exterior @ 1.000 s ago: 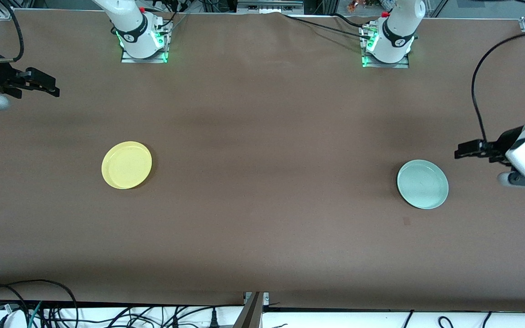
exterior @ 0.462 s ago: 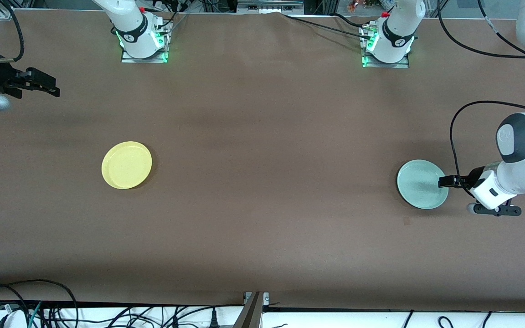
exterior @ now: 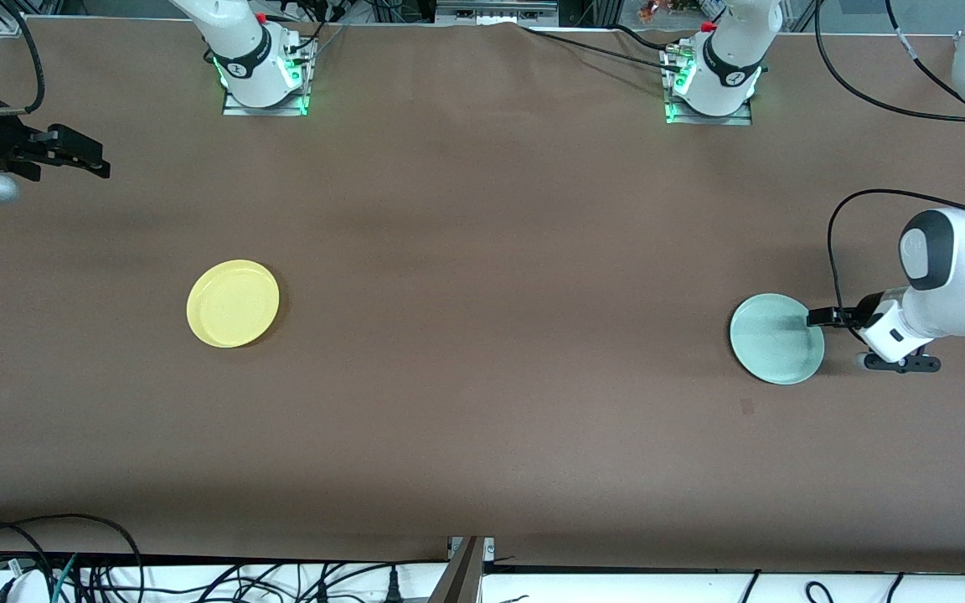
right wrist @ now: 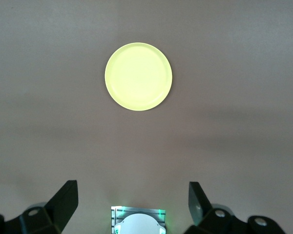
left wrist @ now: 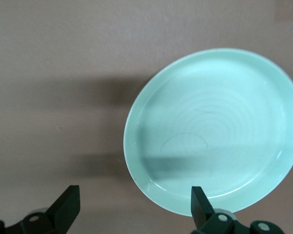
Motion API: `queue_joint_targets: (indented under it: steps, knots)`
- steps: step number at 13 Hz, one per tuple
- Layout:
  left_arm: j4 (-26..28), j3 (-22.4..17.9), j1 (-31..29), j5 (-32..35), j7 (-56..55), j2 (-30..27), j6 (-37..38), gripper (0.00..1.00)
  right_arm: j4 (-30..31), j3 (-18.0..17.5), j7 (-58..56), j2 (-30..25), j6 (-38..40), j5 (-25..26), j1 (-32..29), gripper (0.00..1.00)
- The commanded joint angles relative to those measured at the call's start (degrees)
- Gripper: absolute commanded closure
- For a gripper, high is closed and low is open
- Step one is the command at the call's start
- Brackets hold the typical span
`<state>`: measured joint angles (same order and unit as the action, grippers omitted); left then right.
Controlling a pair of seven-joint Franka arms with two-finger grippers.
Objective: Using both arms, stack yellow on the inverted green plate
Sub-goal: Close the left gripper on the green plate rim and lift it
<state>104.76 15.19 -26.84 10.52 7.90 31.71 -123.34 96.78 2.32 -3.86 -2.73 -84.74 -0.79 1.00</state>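
The left gripper [exterior: 817, 316] hangs spread wide at the rim of the green plate [exterior: 776, 339] — rim up at the left arm's end of the brown table [exterior: 482, 251]. The right gripper [exterior: 85, 155] waits, fingers apart, well away from the yellow plate [exterior: 233, 303] — also upright, toward the right arm's end.

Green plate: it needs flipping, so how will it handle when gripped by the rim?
The green plate looks like thin, stiff plastic, so probably light. Its glossy surface may slip between the jaws. Lying flat with a shallow rim, it would likely slide rather than tip if pushed.
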Motion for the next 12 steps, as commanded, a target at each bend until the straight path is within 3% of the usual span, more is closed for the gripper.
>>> queue_joint_targets:
  steps: [1,6,7,10,11,12]
  knots:
    - [0.7,0.5,-0.1,2.0,-0.2,1.5,-2.2,0.0,-0.2,0.1,-0.6,-0.3,0.6,0.1,0.1,0.0]
    - [0.7,0.2,-1.2,6.1,0.2,4.9,-7.5,0.0,-0.2,0.0,-0.6,-0.3,0.6,0.2,0.1,0.0]
    - [0.6,0.2,-1.2,6.1,0.2,5.2,-7.4,0.11,-0.2,0.1,-0.6,-0.3,0.6,0.1,0.1,0.0]
    - [0.5,0.2,-1.5,6.1,1.3,5.3,-7.2,0.81,-0.2,0.1,-0.6,-0.3,0.6,0.1,0.1,0.0]
    - [0.4,0.2,-1.4,6.1,1.2,5.3,-6.9,0.97,-0.2,0.1,-0.6,-0.3,0.6,0.1,0.1,0.0]
    - [0.3,0.2,-1.3,6.1,1.2,5.3,-6.8,1.0,-0.2,0.1,-0.6,-0.3,0.7,0.1,0.1,0.0]
